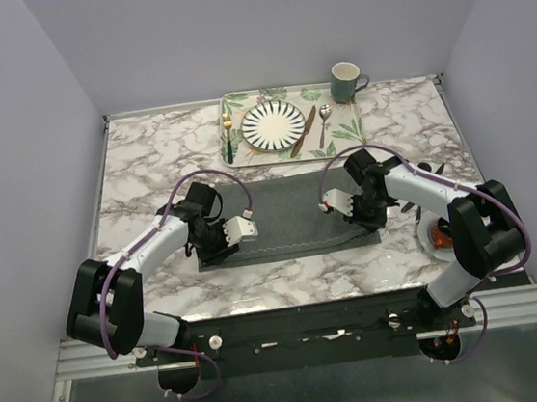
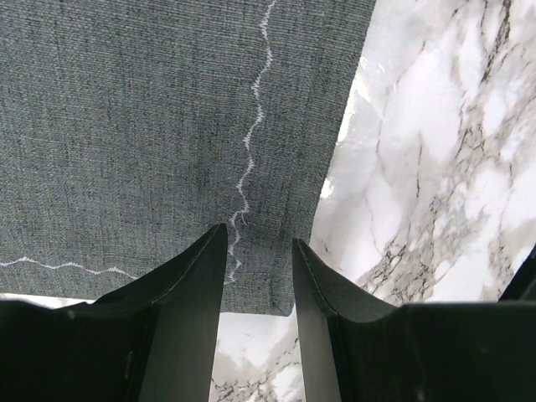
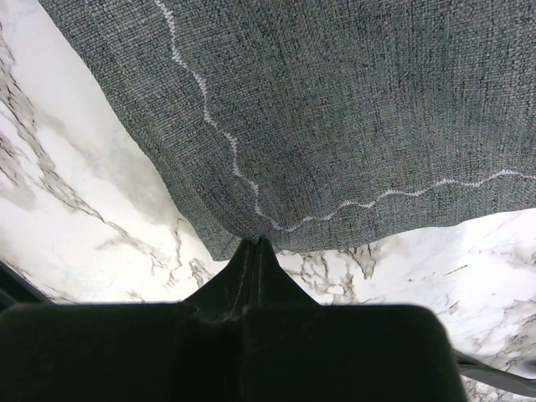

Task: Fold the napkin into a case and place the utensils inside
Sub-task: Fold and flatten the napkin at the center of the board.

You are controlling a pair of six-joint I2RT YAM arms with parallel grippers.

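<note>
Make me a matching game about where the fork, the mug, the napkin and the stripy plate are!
1 fork
2 mug
3 napkin
4 stripy plate

A spread on the marble table, nearer than the tray
B middle of the tray
C on the tray, left of the plate
D by the tray's far right corner

Pairs: 1-C, 2-D, 3-A, 4-B

A lab test booth: plain walls (image 1: 258, 27) enclose a marble table (image 1: 147, 157).
</note>
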